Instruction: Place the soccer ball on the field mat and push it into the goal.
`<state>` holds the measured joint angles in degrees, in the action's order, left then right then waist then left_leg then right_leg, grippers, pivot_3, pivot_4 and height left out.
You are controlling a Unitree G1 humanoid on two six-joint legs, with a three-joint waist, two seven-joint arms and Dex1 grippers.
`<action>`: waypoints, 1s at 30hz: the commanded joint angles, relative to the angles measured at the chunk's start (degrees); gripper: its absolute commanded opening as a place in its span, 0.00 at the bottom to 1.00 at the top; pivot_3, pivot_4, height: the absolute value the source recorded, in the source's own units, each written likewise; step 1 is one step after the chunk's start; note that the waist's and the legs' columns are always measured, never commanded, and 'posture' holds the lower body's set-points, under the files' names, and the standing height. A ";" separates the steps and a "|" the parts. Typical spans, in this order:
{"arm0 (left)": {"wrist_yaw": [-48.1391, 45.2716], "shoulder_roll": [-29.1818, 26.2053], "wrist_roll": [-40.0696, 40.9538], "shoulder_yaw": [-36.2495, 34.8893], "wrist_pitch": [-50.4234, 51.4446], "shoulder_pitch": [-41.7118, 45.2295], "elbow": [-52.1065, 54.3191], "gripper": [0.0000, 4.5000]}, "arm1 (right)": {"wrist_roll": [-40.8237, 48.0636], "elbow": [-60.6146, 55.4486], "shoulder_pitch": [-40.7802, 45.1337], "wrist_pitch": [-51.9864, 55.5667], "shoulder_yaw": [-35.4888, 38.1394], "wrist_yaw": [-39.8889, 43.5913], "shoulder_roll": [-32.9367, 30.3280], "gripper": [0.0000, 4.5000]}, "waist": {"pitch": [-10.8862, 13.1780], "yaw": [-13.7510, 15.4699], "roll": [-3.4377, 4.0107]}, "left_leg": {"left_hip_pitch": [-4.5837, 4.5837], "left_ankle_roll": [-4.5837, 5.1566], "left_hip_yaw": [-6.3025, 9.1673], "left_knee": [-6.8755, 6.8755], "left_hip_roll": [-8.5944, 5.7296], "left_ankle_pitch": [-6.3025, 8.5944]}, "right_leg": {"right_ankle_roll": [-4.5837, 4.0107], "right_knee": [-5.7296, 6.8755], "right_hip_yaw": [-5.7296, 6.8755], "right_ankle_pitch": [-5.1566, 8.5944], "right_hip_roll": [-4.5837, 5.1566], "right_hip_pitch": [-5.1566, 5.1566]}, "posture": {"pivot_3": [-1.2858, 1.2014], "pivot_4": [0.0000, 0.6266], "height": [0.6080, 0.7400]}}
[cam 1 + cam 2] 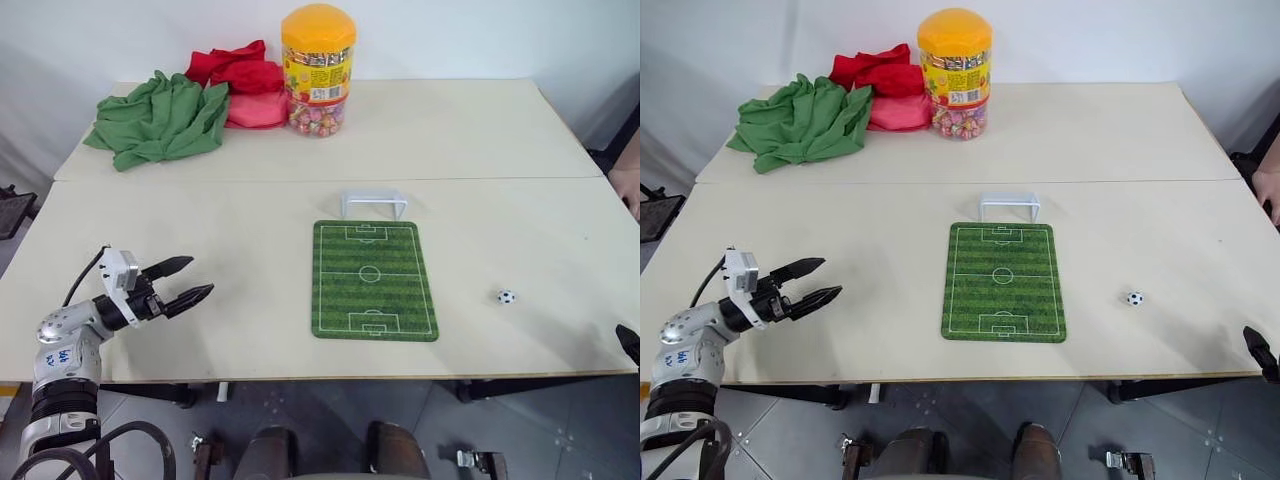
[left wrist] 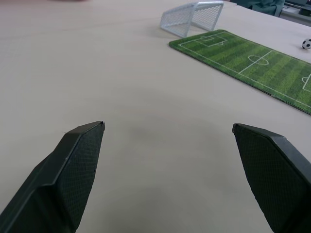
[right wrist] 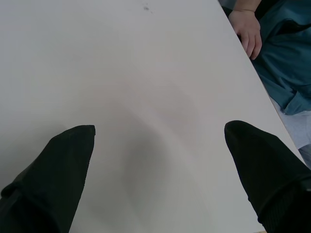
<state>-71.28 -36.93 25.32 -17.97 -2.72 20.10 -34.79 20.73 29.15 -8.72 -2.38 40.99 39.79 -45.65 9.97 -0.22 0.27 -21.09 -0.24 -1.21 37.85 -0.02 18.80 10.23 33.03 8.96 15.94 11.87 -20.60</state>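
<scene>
Near the front edge of the table (image 1: 250, 340), the left hand (image 1: 187, 283) hovers over bare tabletop at the robot's left, its two black fingers spread wide and holding nothing, pointing toward the middle. At the far right of that front edge, the right hand (image 3: 158, 145) also has its fingers fully apart over bare surface, empty, close to the table's right edge, where a person's hand (image 3: 247, 32) rests.

Between the two lies open tabletop. The field mat (image 1: 373, 279) lies flat in the middle, its near short edge a little back from the table's front. The soccer ball (image 1: 506, 296) sits on the bare table to the right of the mat, apart from it and from both hands.

The goal (image 1: 374, 204) stands just beyond the mat's far short edge, mouth toward the mat.

At the back of the table are a green cloth (image 1: 160, 118), a red cloth (image 1: 243, 82), and a candy jar (image 1: 317, 70).
</scene>
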 commanded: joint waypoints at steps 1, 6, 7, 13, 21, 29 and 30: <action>-0.96 -1.53 -0.08 -0.52 -1.69 1.21 -0.60 1.00 | 1.05 -2.66 -0.78 0.11 1.30 0.36 -1.01 1.00 | 0.00 0.02 0.00 | 0.00 0.00 0.00 0.00 0.00 0.00 | 0.00 0.00 0.00 0.00 0.00 0.00 | 0.52 0.24 1.00; 1.06 -1.99 -0.47 -0.28 0.47 2.75 -1.80 1.00 | 1.92 -5.35 -1.30 1.64 1.45 1.29 -1.67 1.00 | 0.00 0.03 0.00 | 0.00 0.00 0.00 0.01 0.00 0.00 | 0.00 0.01 0.00 0.00 0.00 0.00 | 0.52 0.24 1.00; 0.55 -2.10 -0.62 -0.05 0.08 3.04 -2.06 1.00 | 2.15 -6.37 -1.33 2.35 1.50 1.54 -1.94 1.00 | 0.00 0.02 0.00 | 0.00 0.00 0.00 0.01 0.00 0.00 | 0.00 0.02 0.00 0.00 0.00 0.00 | 0.52 0.24 1.00; -4.38 -2.29 -1.98 2.26 -3.50 4.43 -3.42 1.00 | 4.98 -17.89 -1.54 11.46 -0.23 4.96 -4.28 1.00 | 0.00 0.04 0.01 | 0.00 0.00 0.00 0.04 0.00 0.00 | 0.00 0.04 -0.01 0.00 0.00 0.00 | 0.52 0.24 1.00; -21.04 -0.31 1.97 6.81 -8.67 7.72 -4.56 1.00 | 4.36 -28.58 -0.56 20.44 -10.20 16.09 -12.80 1.00 | 0.01 0.31 -0.03 | -0.07 0.03 0.02 0.19 0.01 0.02 | 0.00 0.11 0.01 0.00 -0.01 -0.01 | 0.52 0.24 1.00; -21.22 -3.02 11.52 17.49 -13.72 3.39 4.62 1.00 | 1.88 -24.34 8.85 18.37 -20.29 25.78 -17.03 1.00 | 0.03 0.17 -0.06 | -0.08 0.04 0.05 0.25 0.03 0.02 | -0.01 0.17 0.01 -0.01 -0.01 -0.02 | 0.52 0.24 1.00; -21.22 -2.60 11.82 17.19 -13.58 2.95 5.21 1.00 | 1.09 -22.82 10.17 17.38 -21.66 26.59 -16.86 1.00 | 0.03 0.17 -0.06 | -0.09 0.04 0.05 0.26 0.03 0.02 | -0.01 0.17 0.02 -0.01 -0.01 -0.02 | 0.52 0.24 1.00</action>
<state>-86.07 -38.85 35.26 -0.53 -15.49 23.87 -31.69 22.63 4.86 0.56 16.49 19.83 64.89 -61.74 10.00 -0.04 0.21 -21.17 -0.20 -1.17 38.11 -0.01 18.83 10.22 33.19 8.97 15.93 11.87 -20.61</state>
